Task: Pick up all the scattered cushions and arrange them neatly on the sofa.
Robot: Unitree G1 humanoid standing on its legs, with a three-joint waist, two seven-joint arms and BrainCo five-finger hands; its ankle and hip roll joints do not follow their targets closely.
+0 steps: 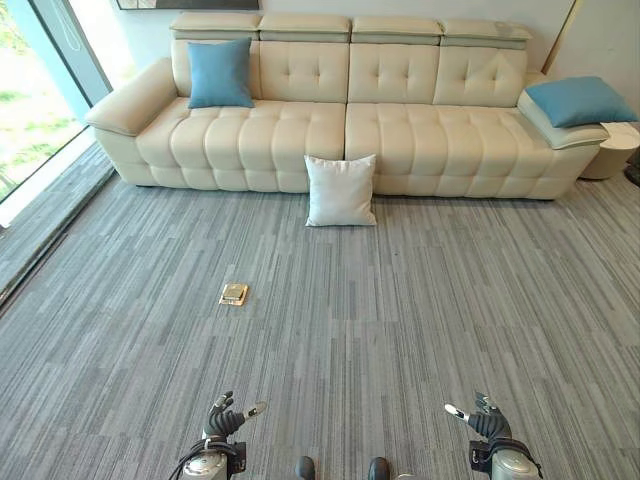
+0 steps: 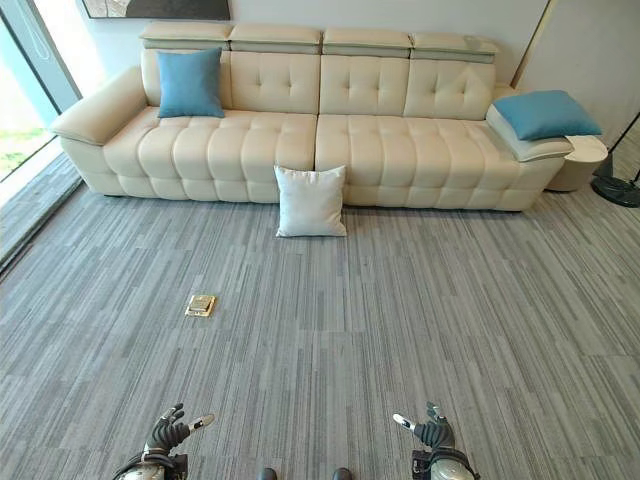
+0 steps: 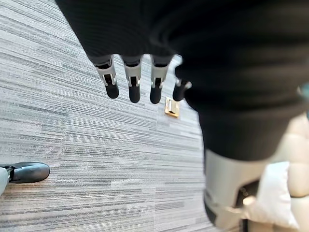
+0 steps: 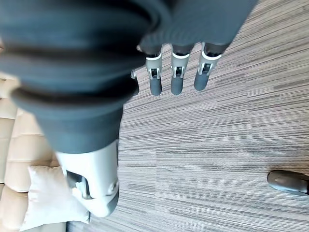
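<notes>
A white cushion (image 1: 340, 190) stands on the carpet, leaning against the front of the cream sofa (image 1: 420, 140) near its middle. A blue cushion (image 1: 220, 73) rests upright against the sofa's left backrest. Another blue cushion (image 1: 580, 100) lies on the sofa's right armrest. My left hand (image 1: 225, 420) and right hand (image 1: 485, 420) hang low at the near edge, far from the cushions, both open with relaxed fingers and holding nothing. In the left wrist view the fingers (image 3: 133, 87) hang straight over the carpet, and so do the fingers (image 4: 176, 79) in the right wrist view.
A small brass floor socket (image 1: 234, 293) sits in the grey striped carpet, left of centre. A tall window (image 1: 30, 110) runs along the left side. A round side table (image 1: 615, 150) stands at the sofa's right end. A fan base (image 2: 618, 190) is at far right.
</notes>
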